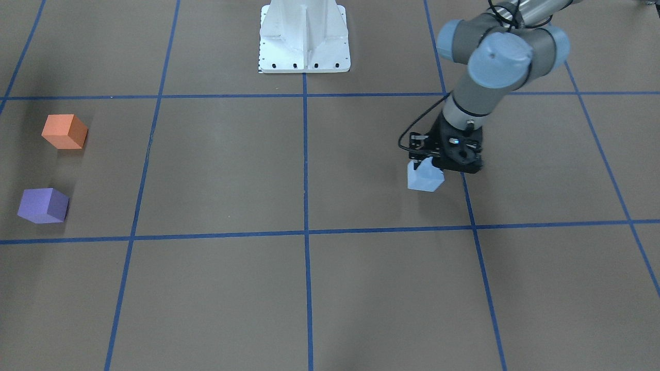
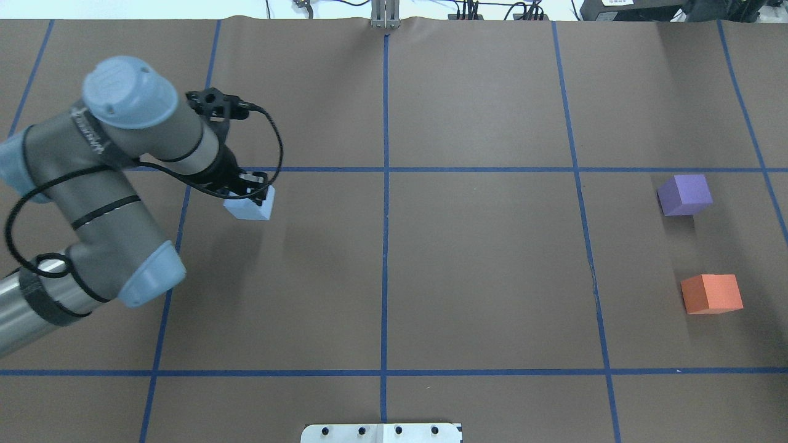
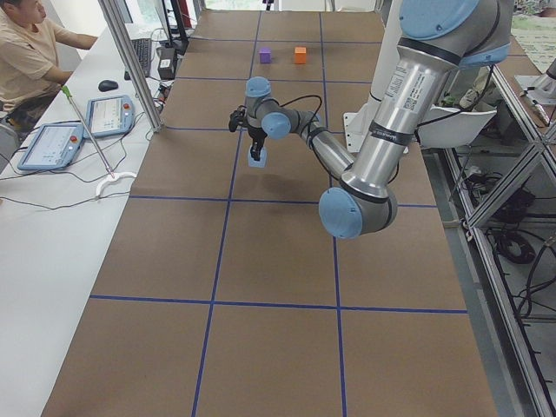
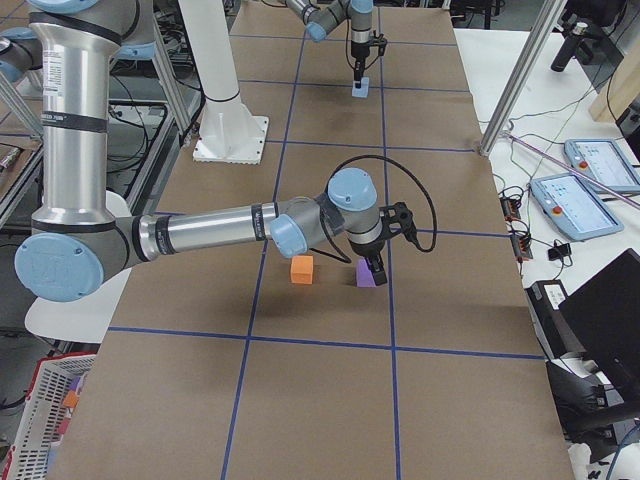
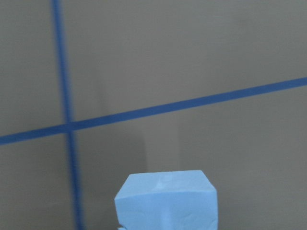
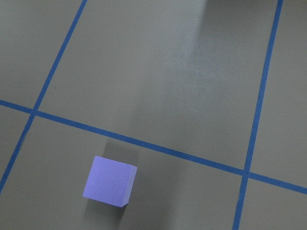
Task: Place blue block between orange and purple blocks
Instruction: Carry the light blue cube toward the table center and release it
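The light blue block (image 1: 425, 178) is held in my left gripper (image 1: 424, 166), which is shut on it a little above the brown table; both also show in the overhead view (image 2: 249, 208) at left of centre. In the left wrist view the block (image 5: 165, 203) fills the bottom edge. The orange block (image 2: 711, 293) and the purple block (image 2: 684, 195) sit apart at the far right side. My right gripper (image 4: 374, 268) shows only in the exterior right view, just above the purple block (image 4: 366, 277); I cannot tell whether it is open. The purple block (image 6: 110, 181) shows in the right wrist view.
Blue tape lines (image 2: 385, 169) divide the brown table into squares. The white robot base (image 1: 304, 36) stands at the robot's edge. An operator (image 3: 30, 52) and tablets (image 3: 52, 143) are at a side desk beyond the table.
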Motion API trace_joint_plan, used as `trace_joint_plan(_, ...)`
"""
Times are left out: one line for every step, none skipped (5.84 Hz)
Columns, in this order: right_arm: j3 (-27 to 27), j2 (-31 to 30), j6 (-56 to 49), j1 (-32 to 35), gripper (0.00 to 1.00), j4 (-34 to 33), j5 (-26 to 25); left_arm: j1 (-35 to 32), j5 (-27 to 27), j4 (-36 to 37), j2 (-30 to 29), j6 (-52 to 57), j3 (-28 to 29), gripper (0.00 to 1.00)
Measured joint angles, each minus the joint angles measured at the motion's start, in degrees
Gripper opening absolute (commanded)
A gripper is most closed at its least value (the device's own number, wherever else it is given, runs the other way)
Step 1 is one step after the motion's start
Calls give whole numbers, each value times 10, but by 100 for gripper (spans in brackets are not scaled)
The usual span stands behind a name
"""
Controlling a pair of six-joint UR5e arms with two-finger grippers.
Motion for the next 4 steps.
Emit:
trace_joint_plan(0,1,0,0,100,0,0,32,6,25,-78,-49,49,15)
trace_joint_plan(0,1,0,0,100,0,0,59,28,32,-149,-85,117,26)
trace_joint_plan(0,1,0,0,100,0,1,75,49,32,-189,-98,165,44)
trace_joint_plan(0,1,0,0,100,0,1,82,57,30,-205,-101,191,77)
